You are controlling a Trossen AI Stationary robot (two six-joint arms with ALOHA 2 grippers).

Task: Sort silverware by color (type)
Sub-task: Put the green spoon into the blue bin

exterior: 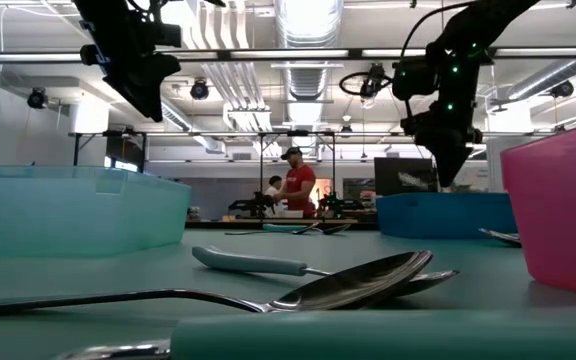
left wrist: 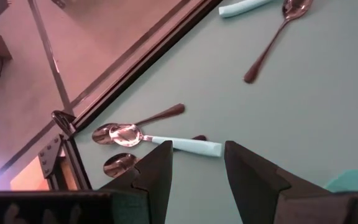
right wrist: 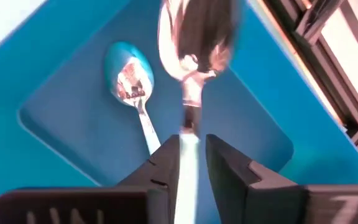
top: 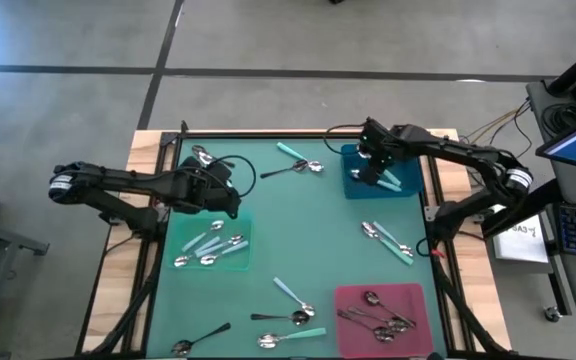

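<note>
Jaws of right gripper [right wrist: 191, 163] pinch pale-handled spoon [right wrist: 196, 37] over blue tray [right wrist: 61, 106], plain only from wrist; left gripper [left wrist: 197, 163] spread.

Below the right gripper [right wrist: 192, 163], whose fingers clamp a pale-handled spoon [right wrist: 194, 37], the blue tray [right wrist: 61, 118] has bare floor on either side of the one spoon [right wrist: 129, 78] already lying there; its walls ring that space. Ahead of the parted fingers of the left gripper [left wrist: 197, 171], a teal-handled spoon [left wrist: 160, 140] and two dark spoons [left wrist: 120, 163] lie close against the table's edge rail [left wrist: 135, 62]; beyond them on the mat [left wrist: 316, 118] lie another dark spoon and a teal handle.
</note>
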